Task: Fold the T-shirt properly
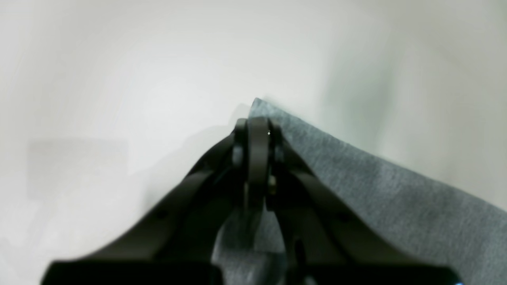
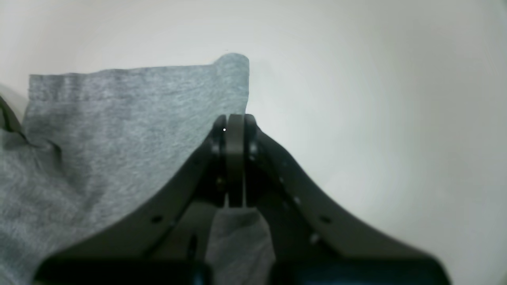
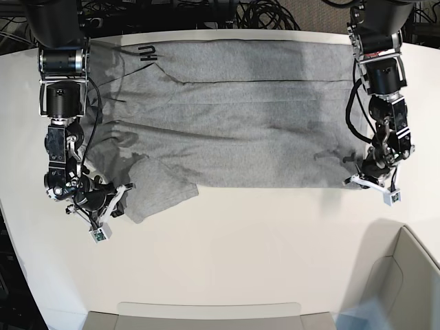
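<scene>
While both sets of fingers pinch T-shirt (image 3: 234,110) near edge, left (image 3: 357,177) at eight o'clock, right (image 3: 113,199) at four: fold starting. Next, I judge: right fingers open.

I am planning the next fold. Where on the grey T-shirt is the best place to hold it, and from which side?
Probably the T-shirt's near corners, from its outer ends, low over the table. It lies spread flat, so only edges give a pinch. Both grippers are shut there already: the left gripper on the hem corner, the right gripper by the sleeve.
</scene>
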Controlling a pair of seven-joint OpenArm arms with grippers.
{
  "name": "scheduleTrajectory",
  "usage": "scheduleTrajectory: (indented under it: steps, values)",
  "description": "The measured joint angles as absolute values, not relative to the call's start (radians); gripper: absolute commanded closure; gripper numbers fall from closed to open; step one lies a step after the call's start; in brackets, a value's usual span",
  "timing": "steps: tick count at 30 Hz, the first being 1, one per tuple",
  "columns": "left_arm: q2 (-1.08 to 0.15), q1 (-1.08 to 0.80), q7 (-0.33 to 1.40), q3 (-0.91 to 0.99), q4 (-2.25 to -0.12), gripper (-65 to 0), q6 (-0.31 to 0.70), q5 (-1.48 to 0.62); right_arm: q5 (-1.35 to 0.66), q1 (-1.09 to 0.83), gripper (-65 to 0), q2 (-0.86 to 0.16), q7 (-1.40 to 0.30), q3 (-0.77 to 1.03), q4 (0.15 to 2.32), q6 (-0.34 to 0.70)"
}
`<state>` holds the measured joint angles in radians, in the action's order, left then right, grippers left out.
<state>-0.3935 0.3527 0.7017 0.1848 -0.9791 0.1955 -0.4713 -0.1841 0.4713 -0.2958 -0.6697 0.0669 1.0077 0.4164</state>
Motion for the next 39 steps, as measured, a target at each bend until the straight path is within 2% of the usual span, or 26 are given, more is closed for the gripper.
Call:
scheduleTrajectory:
  steps: [22, 26, 28, 32, 39]
  values:
    - [-0.394, 0.358, 0.702, 0.185, -0.979, 0.0, 0.196, -0.471, -0.183, 0.531, -0.2, -0.3, -0.673, 0.069, 1.002, 0.417]
    - [-0.394, 0.358, 0.702, 0.185, -0.979, 0.0, 0.196, -0.471, -0.183, 0.532, -16.1, -0.299, -0.672, 0.069, 1.001, 0.417]
    - [-0.394, 0.358, 0.702, 0.185, -0.979, 0.0, 0.196, -0.471, -0.183, 0.533, -20.6, -0.299, -0.668, 0.069, 0.982, 0.416]
    - [-0.394, 0.356, 0.702, 0.185, -0.979, 0.0, 0.196, -0.471, -0.183, 0.532, -20.6, -0.301, -0.668, 0.069, 0.925, 0.417]
    - [-0.394, 0.355, 0.702, 0.185, -0.979, 0.0, 0.196, -0.471, -0.183, 0.537, -20.6, -0.299, -0.575, 0.069, 0.803, 0.417]
